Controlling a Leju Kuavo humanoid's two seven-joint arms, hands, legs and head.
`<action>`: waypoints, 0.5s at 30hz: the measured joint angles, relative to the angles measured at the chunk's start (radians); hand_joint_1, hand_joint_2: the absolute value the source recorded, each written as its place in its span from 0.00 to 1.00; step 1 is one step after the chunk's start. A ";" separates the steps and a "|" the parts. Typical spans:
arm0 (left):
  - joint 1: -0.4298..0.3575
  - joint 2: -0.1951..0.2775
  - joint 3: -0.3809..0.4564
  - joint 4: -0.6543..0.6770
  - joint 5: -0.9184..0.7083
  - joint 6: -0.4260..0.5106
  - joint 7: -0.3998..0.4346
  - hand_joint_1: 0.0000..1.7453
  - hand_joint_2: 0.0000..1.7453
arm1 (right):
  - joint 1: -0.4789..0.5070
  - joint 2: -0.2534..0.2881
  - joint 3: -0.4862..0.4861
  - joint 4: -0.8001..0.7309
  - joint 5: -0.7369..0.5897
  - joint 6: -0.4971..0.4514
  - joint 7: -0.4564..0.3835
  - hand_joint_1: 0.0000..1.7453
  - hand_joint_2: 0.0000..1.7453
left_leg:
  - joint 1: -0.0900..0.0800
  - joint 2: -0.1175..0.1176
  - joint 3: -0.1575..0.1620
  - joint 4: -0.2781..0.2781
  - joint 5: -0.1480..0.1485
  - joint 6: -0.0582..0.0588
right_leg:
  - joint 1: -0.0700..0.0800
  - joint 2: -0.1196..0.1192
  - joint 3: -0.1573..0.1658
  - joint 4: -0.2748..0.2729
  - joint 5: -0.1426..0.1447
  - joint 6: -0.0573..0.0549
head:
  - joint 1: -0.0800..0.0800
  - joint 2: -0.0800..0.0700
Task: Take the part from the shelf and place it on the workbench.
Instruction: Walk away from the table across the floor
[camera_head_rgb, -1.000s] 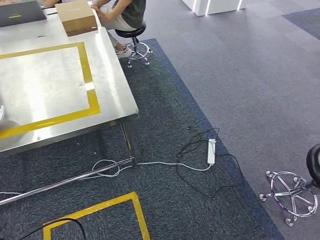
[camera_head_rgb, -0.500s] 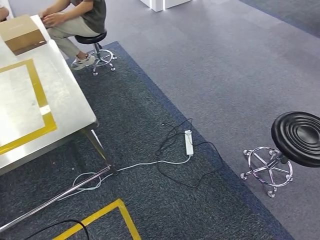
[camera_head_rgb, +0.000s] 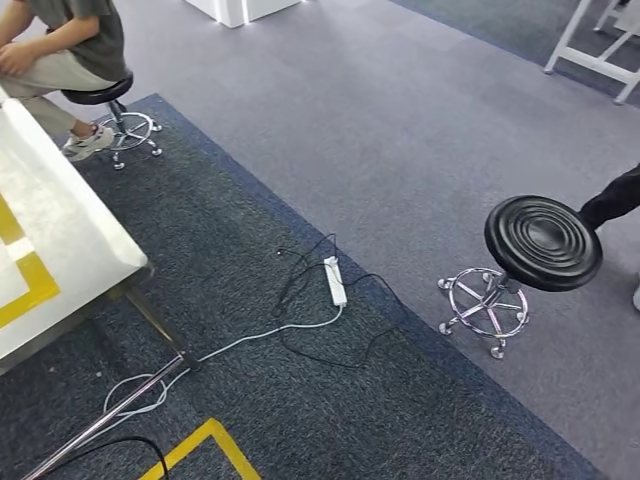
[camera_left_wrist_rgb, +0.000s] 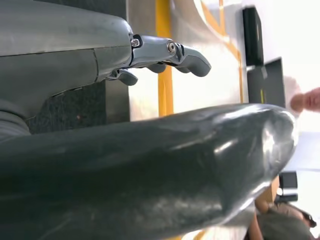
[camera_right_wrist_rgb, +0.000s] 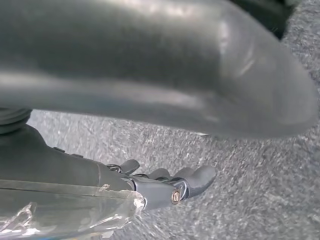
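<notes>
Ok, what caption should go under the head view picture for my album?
A black stool stands on grey carpet near a white power strip, beside the steel workbench.

Power strip (camera_head_rgb: 334, 281) and stool (camera_head_rgb: 542, 243) on carpeted floor (camera_head_rgb: 392, 120).

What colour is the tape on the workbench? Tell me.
Yellow, on the workbench; the tape shows best in the head view.

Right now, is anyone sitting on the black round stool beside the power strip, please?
No, the black round stool has a bare seat; a person sits on another stool.
</notes>
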 joint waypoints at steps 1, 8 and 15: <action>0.001 0.000 0.000 0.000 0.002 -0.002 0.000 0.00 0.00 | 0.000 -0.001 0.000 0.001 0.002 0.002 -0.005 0.00 0.00 | -0.001 0.015 0.003 0.000 -0.002 0.000 | -0.001 -0.005 -0.017 0.034 -0.006 0.001 | 0.001 0.000; -0.005 0.000 0.001 -0.001 0.001 0.023 -0.006 0.00 0.00 | -0.008 -0.006 0.000 0.016 -0.001 0.012 -0.047 0.00 0.00 | -0.008 0.093 0.036 -0.005 -0.027 -0.031 | 0.010 -0.069 0.133 -0.235 0.108 -0.025 | -0.001 0.000; -0.008 0.005 -0.001 0.012 -0.016 0.041 -0.010 0.00 0.00 | -0.009 -0.004 -0.001 0.028 -0.008 -0.027 -0.029 0.00 0.00 | -0.005 0.006 -0.064 0.209 -0.144 -0.050 | 0.005 0.015 0.139 -0.260 0.123 -0.057 | -0.014 0.000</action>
